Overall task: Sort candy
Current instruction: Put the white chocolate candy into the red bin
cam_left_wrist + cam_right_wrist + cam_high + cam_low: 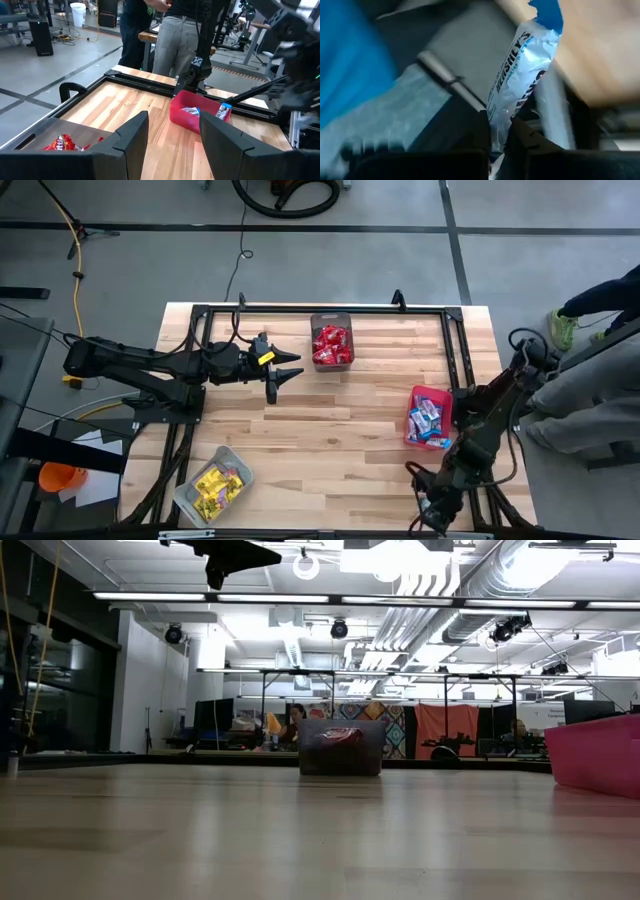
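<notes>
Candy, a blue-and-white shiny wrapped packet (pixel 517 80), is pinched between the right gripper's (pixel 500 135) two dark fingers, clamped tight on its lower end, with the rest of the wrapper standing up beyond the fingertips. From above, that right gripper (pixel 432 508) sits at the near right corner of the light wooden table (pixel 330 440), right by the black frame rail. Just beyond it along that side is the red plastic bin (pixel 416 395), loaded with more blue-and-white packets (pixel 424 422).

Over on the other side, the left gripper (pixel 283 372) hangs above the far middle of the table with its fingers apart and nothing between them. Just off its fingertips is the dark see-through bin (pixel 331 319) holding red wrapped candy (pixel 331 343); in the left wrist view those red packets (pixel 62 144) show beside one finger (pixel 131 137), and the red bin (pixel 186 116) lies ahead between the two fingers.

Well back from both grippers, at the near left corner, the clear grey bin (pixel 192 488) carries the yellow wrapped candy (pixel 219 484). A person (pixel 585 395) stands at the table's right edge.
</notes>
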{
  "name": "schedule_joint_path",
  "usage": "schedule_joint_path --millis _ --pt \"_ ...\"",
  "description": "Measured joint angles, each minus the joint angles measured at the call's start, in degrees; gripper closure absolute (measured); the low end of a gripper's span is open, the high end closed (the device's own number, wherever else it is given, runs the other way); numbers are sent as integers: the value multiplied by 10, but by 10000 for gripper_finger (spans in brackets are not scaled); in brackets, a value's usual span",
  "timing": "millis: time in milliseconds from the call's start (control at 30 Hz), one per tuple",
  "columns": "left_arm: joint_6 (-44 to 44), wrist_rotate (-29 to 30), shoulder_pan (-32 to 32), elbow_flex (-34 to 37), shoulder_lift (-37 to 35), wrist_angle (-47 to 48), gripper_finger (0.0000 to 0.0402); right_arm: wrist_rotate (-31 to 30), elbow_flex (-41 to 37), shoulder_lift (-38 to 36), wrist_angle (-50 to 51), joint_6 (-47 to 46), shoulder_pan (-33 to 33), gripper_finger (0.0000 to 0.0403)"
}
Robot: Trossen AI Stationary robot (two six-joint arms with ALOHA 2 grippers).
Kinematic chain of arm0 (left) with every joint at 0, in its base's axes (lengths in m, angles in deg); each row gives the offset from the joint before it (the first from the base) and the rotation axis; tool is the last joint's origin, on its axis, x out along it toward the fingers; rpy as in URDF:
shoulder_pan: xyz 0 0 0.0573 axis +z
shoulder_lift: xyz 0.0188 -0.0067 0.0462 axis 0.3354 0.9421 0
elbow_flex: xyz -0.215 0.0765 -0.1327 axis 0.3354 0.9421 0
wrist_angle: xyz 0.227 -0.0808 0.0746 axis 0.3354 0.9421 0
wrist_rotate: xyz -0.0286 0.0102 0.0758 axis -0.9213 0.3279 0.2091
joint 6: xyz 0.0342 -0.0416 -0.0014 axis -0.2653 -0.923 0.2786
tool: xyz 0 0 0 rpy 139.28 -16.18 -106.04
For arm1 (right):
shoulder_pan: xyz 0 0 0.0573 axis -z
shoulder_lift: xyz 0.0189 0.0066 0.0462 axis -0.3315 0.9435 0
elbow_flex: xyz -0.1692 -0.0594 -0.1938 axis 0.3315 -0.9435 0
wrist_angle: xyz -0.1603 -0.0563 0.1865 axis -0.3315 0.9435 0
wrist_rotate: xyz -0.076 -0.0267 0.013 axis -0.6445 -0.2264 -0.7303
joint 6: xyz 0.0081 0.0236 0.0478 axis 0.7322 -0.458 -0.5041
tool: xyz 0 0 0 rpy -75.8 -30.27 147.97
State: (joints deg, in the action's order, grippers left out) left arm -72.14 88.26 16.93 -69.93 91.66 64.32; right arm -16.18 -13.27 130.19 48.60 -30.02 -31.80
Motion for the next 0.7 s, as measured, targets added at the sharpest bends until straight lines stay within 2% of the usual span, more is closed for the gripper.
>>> schedule_joint_path --millis 200,333,400,567,700 --pt "0 0 0 0 0 0 237 -128 60 -8 -36 266 51 386" --pt "-6 0 0 0 0 0 237 -192 76 -8 -34 418 132 386" --pt "-15 0 0 0 0 -1 237 -205 86 -10 -31 484 178 386" --pt "-25 -1 0 0 0 -4 237 -241 98 -56 -21 593 255 386" --pt "-42 -1 0 0 0 -7 237 -329 99 -132 20 636 262 386"
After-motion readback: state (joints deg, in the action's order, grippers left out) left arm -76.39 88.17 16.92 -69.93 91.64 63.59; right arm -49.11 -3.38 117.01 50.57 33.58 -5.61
